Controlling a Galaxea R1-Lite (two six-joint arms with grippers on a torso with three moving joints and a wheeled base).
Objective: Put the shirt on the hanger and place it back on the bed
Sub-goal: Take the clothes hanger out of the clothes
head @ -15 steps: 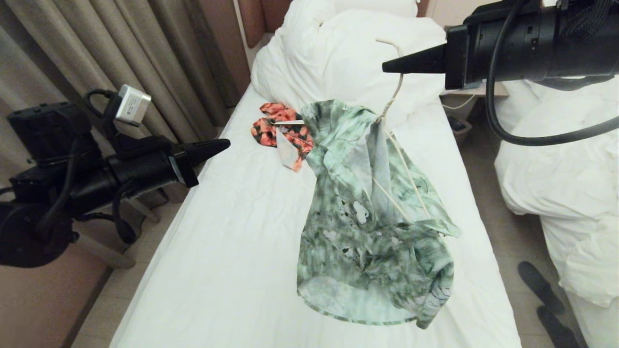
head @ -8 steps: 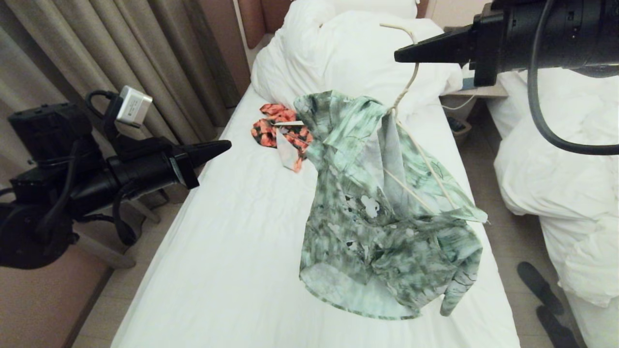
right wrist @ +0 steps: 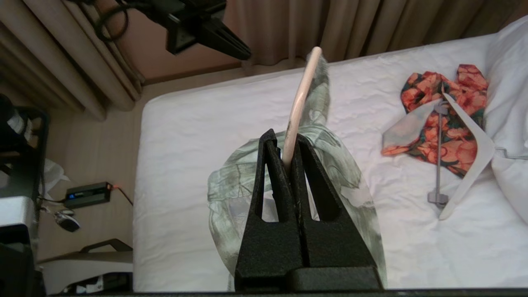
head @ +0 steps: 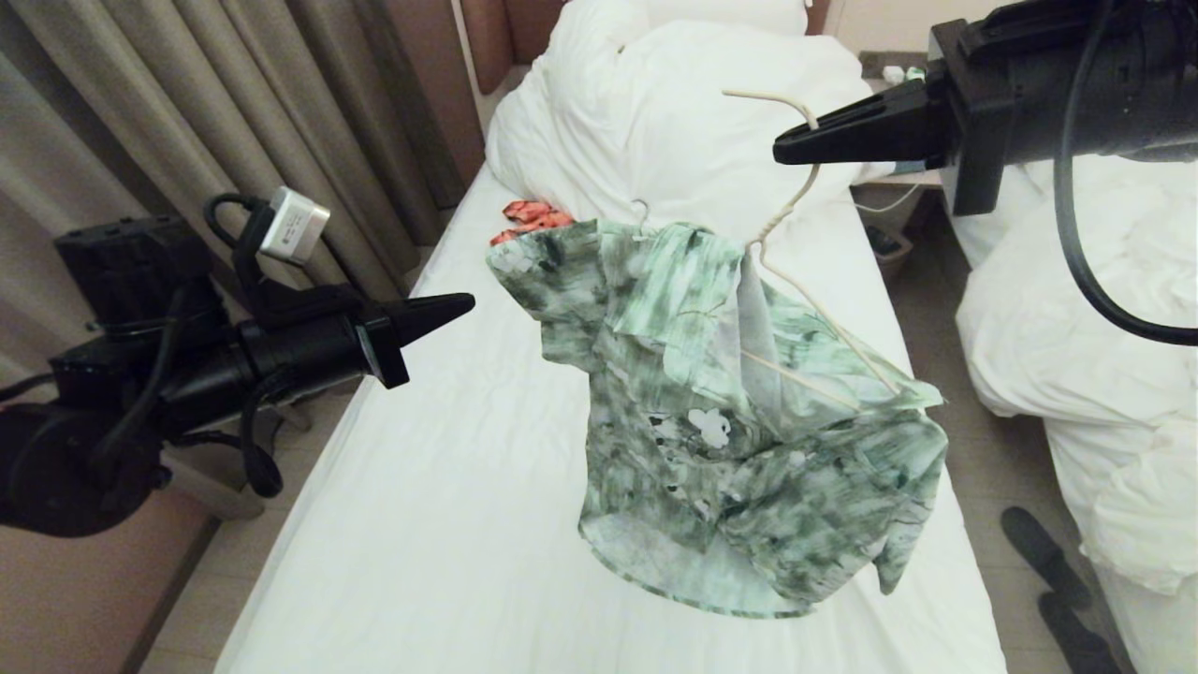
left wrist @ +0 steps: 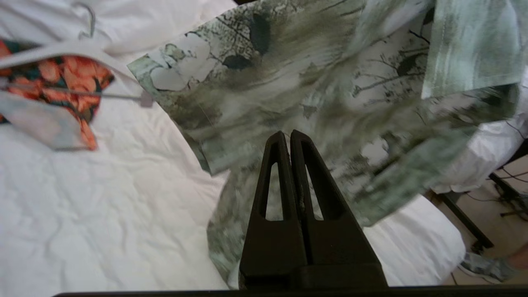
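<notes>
The right gripper (head: 786, 150), clamped on the hanger (head: 796, 178) hook, has swung the shirt (head: 730, 421) sideways above the bed (head: 449, 487); lowering remains.

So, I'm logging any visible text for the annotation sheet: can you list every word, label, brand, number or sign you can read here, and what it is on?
None can be read.
The small silver camera box on the left arm: its face shows faint marks, too small to read.
The black device with an orange light on the floor: no legible text.
The shirt: only a floral pattern, no lettering.
</notes>
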